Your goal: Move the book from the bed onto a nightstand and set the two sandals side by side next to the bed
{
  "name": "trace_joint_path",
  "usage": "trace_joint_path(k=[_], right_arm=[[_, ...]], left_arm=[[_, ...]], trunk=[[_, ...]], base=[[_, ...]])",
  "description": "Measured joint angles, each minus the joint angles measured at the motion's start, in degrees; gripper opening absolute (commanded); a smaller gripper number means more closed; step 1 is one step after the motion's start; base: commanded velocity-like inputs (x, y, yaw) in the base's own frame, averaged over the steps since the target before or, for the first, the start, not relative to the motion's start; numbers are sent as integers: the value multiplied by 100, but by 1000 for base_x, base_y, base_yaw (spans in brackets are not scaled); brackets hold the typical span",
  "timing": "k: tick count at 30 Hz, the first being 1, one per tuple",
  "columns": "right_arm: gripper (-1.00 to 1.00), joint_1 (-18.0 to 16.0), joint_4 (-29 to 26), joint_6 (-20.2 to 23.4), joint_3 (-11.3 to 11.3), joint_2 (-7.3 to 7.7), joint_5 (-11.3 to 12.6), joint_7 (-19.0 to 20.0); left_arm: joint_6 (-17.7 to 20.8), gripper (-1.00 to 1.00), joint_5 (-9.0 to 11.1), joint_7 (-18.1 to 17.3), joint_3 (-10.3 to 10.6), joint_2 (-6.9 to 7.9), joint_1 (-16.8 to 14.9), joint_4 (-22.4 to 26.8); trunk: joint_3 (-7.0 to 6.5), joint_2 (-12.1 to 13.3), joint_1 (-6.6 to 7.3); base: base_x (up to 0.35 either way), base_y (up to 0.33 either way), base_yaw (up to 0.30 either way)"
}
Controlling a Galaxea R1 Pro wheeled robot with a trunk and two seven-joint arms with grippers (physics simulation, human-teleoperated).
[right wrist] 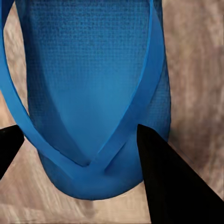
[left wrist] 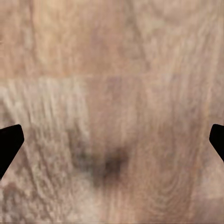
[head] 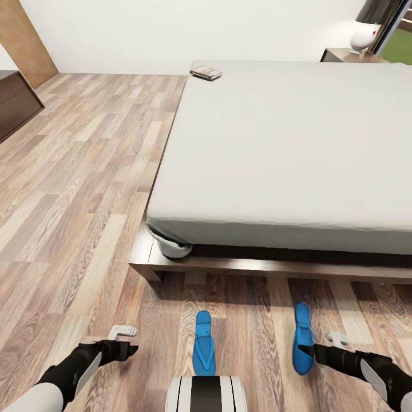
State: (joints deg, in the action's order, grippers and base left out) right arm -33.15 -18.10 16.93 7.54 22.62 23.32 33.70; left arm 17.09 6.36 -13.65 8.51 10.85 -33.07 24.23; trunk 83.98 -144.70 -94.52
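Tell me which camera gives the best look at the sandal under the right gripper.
The right wrist view: the sandal shows close up, straps and sole texture clear, between the right gripper's open fingers. The head view shows it small on the floor beside the bed.

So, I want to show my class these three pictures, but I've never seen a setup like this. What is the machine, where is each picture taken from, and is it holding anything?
These are simulator renders of a wheeled robot with two arms. The big picture comes from its head camera, looking down at a wood floor, a bed with a book at its far corner, and two blue sandals: one in front of the robot, the other to its right. The other pictures come from cameras on the wrists. The left claw is open above bare floor, holding nothing. The right claw straddles the right-hand sandal, one finger touching its edge; it does not look closed yet.
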Motion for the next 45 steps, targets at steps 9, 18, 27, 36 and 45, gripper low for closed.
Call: trace_joint_path(k=[9,18,27,36,45], right_arm=[[-100,3,-977,1040,73,-2,-38,-1120],[-100,4,-937,1514,70,-2,-337,-1881],[-100,3,-939,1708,61,-1,-427,-2203],[-100,3,-938,1709,59,-6,-448,-2997],[-100,2,-939,1704,66,-37,-423,-3331]], left_arm=[[-1382,100,768,-26,-40,56,72,-870],[-1477,100,799,-26,-38,37,74,-950],[-1478,100,799,-26,-38,26,73,-953],[-1603,100,807,-26,-40,18,74,-958],[-1652,100,800,-25,-44,18,75,-1085]], trunk=[[0,0,0],[1,0,0],[0,0,0],[1,0,0],[0,0,0]], base=[[0,227,0],[0,283,0],[0,68,0],[0,1,0],[0,92,0]])
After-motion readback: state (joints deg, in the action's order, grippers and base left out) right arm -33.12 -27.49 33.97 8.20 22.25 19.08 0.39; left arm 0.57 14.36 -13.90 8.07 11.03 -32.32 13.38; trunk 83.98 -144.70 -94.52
